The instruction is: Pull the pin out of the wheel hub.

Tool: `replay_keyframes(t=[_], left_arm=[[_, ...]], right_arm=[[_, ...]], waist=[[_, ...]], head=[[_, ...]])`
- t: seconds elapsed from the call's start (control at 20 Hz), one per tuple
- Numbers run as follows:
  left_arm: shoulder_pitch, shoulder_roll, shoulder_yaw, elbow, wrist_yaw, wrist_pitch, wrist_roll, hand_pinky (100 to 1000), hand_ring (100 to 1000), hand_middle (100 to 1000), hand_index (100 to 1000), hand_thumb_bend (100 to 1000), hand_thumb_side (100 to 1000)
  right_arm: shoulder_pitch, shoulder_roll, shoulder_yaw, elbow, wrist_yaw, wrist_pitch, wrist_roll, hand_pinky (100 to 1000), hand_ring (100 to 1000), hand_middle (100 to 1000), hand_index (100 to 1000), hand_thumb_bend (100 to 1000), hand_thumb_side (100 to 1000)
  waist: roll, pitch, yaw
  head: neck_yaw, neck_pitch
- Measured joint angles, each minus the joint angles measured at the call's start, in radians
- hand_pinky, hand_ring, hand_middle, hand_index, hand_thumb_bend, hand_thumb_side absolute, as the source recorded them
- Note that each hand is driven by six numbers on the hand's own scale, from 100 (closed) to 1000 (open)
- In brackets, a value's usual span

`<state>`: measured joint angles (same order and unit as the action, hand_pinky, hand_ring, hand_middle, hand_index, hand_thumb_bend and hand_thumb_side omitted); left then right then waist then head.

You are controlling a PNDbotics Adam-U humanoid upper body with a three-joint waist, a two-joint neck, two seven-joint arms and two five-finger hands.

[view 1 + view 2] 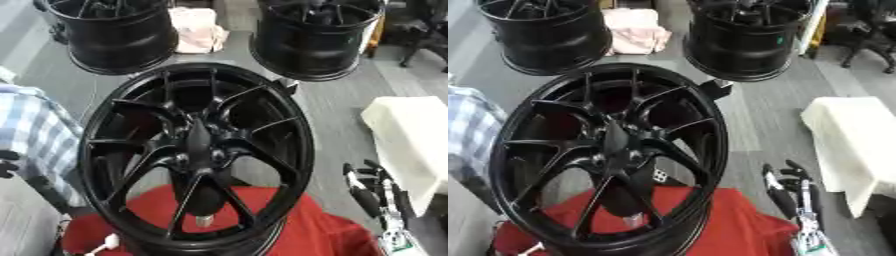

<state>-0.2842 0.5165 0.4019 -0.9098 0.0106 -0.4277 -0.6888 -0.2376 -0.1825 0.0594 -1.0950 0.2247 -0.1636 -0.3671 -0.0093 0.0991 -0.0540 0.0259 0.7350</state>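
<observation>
We see the black wheel hub (pixel 197 155) standing tilted on a red cloth (pixel 306 230), face towards us, spokes meeting at its centre

A dark tapered shape (pixel 198 137) rises from the centre boss; we read it as the pin, seated in the bore, long axis running roughly up-down in view and leaning out towards the camera. It's dark on dark, so we can't be certain where pin ends and boss begins

Right robot hand (pixel 372 187) sits low right, just beside the rim, fingers bent towards the thumb, holding nothing. The pin lies up and to the left of it, across the rim and spokes, well apart

Left robot hand shows only at the left edge of the left eye view

Our judgement: any pull has to follow the pin's axis, outward from the hub face, not sideways

Two more black rims (pixel 319 37) stand behind, and white padding (pixel 411 135) lies to the right
</observation>
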Motion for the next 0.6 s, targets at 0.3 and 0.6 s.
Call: replay_keyframes(t=[0.3,0.6], left_arm=[[0.057,-0.131,0.104,-0.124,0.001,0.08,0.031,714,699,701,764,377,649],[0.073,-0.169,0.125,-0.163,-0.002,0.132,0.089,705,683,685,753,327,632]], right_arm=[[-0.001,0.0,-0.002,-0.002,0.0,0.003,0.003,725,672,712,882,330,592],[-0.005,0.001,-0.002,-0.006,0.001,0.006,0.007,724,670,711,881,328,590]], waist=[[-0.007,0.003,0.0],[-0.007,0.004,0.001]], head=[[-0.001,-0.004],[-0.001,-0.007]])
